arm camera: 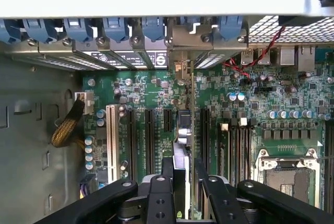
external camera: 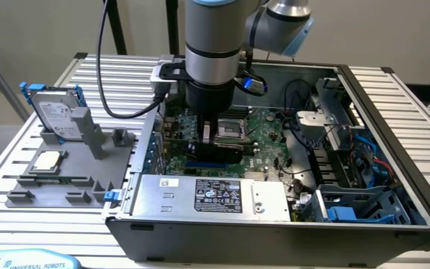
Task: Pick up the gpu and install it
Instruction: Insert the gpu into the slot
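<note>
The thin flat rectangular expansion card, the gpu (arm camera: 186, 145), stands on edge inside the open computer case, seen edge-on in the wrist view as a narrow strip running up the green motherboard between the long black slots. Its silver metal end bracket (arm camera: 183, 65) lies at the case's rear wall, in line with the row of blue-clipped slot covers. In the exterior view it shows as a dark upright slab (external camera: 219, 150) low over the board, beside the processor socket.
</note>
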Robot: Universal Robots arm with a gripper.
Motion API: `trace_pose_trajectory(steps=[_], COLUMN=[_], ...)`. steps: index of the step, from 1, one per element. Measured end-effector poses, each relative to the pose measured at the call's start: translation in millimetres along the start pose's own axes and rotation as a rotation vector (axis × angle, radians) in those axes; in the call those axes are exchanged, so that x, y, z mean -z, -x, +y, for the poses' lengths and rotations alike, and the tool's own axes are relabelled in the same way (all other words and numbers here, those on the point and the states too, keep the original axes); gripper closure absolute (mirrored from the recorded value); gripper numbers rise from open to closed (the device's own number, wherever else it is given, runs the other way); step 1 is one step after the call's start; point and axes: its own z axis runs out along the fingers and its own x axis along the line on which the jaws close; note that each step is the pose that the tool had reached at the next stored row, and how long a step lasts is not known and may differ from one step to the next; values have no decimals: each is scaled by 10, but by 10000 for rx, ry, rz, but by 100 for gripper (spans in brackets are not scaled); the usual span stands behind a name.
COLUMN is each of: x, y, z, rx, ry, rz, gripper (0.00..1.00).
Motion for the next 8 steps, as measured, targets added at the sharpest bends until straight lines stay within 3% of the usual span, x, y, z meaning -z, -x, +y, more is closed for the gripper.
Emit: trace_pose_trajectory(steps=[3,8], x=[-9,-25], y=[2,1], z=[0,5], rx=[2,3], ry=[1,2], rz=[-57,-66], gripper=[73,73])
